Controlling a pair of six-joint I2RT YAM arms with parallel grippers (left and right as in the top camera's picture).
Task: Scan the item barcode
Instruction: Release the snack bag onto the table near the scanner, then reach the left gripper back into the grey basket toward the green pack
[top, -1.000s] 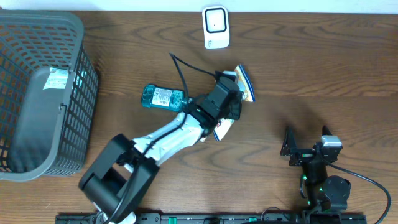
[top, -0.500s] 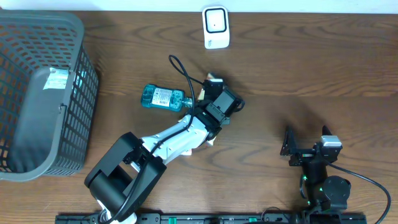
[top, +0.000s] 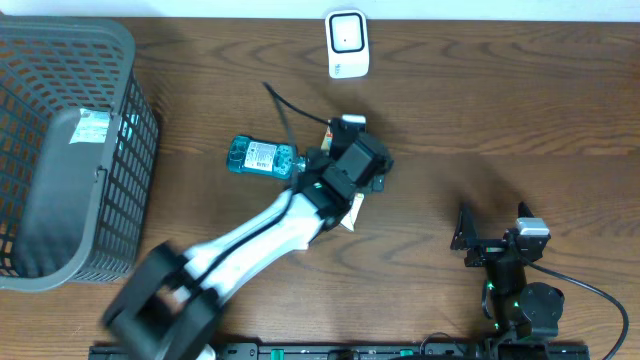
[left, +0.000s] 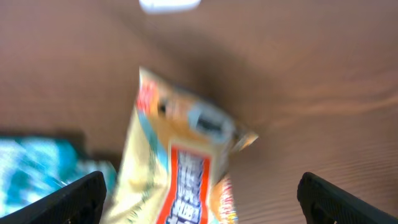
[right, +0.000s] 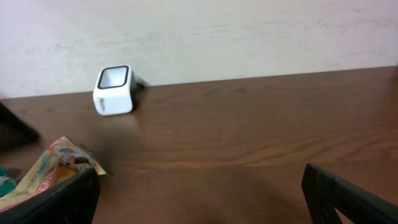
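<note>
At bench centre, the left arm (top: 270, 225) reaches from the near-left edge over a snack packet (left: 186, 162). Left fingers (left: 74, 199) stand wide apart, one on each side of the packet and clear of it; nothing is held.

Packet: orange and cream with a red label panel, its long axis running away from the wrist camera. It appears to lie flat on the bench (top: 520, 110), though motion blur in the left wrist view leaves this uncertain. From overhead parts of both ends show around the wrist.

Bottle (top: 262, 157): teal, on its side, just left of the packet.

Scanner (top: 347, 42): small white unit with a dark window, upright at the far edge, well apart from the packet and beyond it.

Right arm (top: 510, 270): folded at the near-right edge, well apart from all items. Right fingers (right: 348, 199) are spread wide, holding nothing, and face toward the scanner.

Basket (top: 80, 35): grey mesh, at the left end, empty, with a white label on its grey floor.
</note>
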